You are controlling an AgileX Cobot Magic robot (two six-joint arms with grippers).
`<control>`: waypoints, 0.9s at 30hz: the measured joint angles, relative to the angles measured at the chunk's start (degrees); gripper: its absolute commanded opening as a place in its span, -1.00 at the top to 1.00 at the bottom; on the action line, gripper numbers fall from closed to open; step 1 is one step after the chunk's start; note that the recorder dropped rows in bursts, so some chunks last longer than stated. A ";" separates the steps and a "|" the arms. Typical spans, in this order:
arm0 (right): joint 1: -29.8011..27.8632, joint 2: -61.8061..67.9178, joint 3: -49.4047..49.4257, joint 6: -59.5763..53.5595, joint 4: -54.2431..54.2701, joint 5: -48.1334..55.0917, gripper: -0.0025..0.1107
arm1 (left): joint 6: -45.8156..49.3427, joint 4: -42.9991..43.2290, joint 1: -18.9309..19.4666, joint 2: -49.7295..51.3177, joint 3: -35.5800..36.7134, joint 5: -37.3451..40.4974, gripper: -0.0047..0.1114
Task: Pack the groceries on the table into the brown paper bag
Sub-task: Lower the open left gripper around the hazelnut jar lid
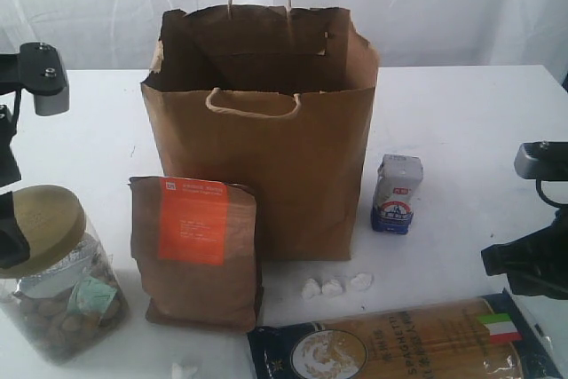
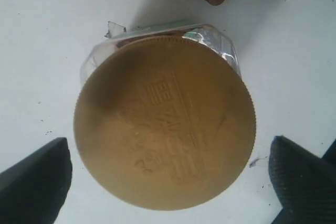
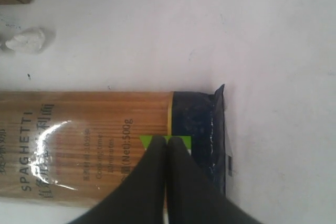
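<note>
two fingers (image 2: 37, 177) of our left gripper (image 2: 168, 161) stand spread wide over the jar (image 1: 55, 295), near left on the table (image 1: 461, 122); our right gripper (image 3: 167, 148) is pinched closed, empty, above the spaghetti pack (image 3: 89, 145). we should descend centred, clamping beneath the lid (image 2: 165, 124).

The bench (image 1: 461, 122) is wide, flat and white. The brown paper bag (image 1: 266, 157) stands upright on it. A brown pouch (image 1: 195, 255) with an orange label stands just in front of the bag, by its left corner. Further left of the bag stands a big clear jar (image 1: 53, 281) with an olive lid. A small blue and white carton (image 1: 396, 194) stands just right of the bag. In front of the bag lie three little white scraps (image 1: 333, 288). Past them, a long spaghetti pack (image 1: 399, 348) lies flat.
</note>
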 measured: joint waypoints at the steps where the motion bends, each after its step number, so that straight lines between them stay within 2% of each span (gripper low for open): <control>1: 0.00 0.00 0.00 0.00 0.00 0.00 0.96 | 0.00 -0.30 0.00 0.10 0.00 0.00 -0.89; 6: 0.00 0.00 0.00 -0.09 0.00 0.00 0.96 | 3.28 -3.14 0.00 0.89 0.78 0.00 -0.89; 11: 0.00 0.00 0.00 -0.09 0.00 -0.06 0.96 | 6.17 -2.42 0.00 1.75 1.24 0.00 -0.89; 27: 0.00 0.00 0.00 -0.09 0.00 -0.15 0.96 | 4.04 0.47 0.00 1.92 1.47 -3.21 -0.89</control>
